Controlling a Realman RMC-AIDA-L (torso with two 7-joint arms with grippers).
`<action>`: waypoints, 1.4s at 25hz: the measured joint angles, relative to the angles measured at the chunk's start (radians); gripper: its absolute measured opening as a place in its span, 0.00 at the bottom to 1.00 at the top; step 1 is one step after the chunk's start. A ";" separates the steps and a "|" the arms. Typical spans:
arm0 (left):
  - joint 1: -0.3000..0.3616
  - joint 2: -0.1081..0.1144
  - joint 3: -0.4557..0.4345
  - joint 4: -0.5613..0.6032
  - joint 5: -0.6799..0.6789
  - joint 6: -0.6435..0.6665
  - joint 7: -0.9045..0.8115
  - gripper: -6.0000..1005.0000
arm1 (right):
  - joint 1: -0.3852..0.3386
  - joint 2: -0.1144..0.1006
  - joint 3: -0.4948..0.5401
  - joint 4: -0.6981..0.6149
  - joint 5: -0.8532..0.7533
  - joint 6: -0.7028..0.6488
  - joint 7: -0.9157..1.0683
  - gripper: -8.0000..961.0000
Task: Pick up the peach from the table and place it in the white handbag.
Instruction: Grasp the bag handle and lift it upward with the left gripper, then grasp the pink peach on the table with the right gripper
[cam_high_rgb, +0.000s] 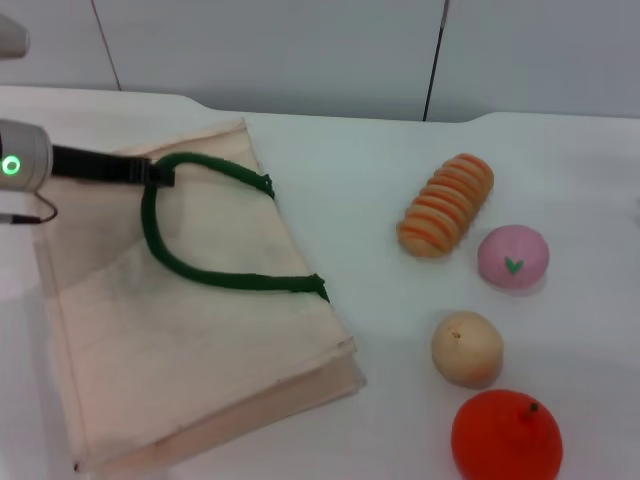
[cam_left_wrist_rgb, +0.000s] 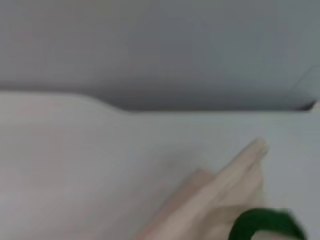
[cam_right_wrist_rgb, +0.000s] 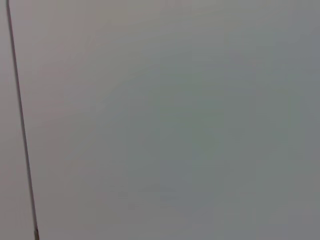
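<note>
The peach (cam_high_rgb: 513, 258) sits on the white table (cam_high_rgb: 360, 180) at the right, just right of a striped orange bread roll (cam_high_rgb: 447, 205), with a tan fruit (cam_high_rgb: 467, 348) and a red-orange fruit (cam_high_rgb: 506, 435) nearer. The white handbag (cam_high_rgb: 180, 330) lies flat at the left. The left gripper (cam_high_rgb: 160, 175) pinches its green handle (cam_high_rgb: 200, 270) at the far side. The right gripper is out of sight.

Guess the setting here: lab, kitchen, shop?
Likely a lab test bench: a bare white table against plain grey wall panels, with toy-like fruit such as the peach laid beside a white handbag, whose green handle is at the left gripper.
</note>
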 joint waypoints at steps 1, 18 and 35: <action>0.000 0.002 0.000 -0.001 -0.027 0.008 0.012 0.19 | -0.001 0.000 0.000 0.000 0.000 0.000 0.000 0.87; 0.118 0.049 0.000 -0.111 -0.648 0.683 0.383 0.15 | -0.005 -0.001 0.002 0.000 0.002 -0.001 0.000 0.86; 0.137 0.093 0.000 -0.144 -0.623 0.824 0.315 0.15 | -0.002 -0.010 -0.247 -0.159 -0.024 0.010 0.412 0.85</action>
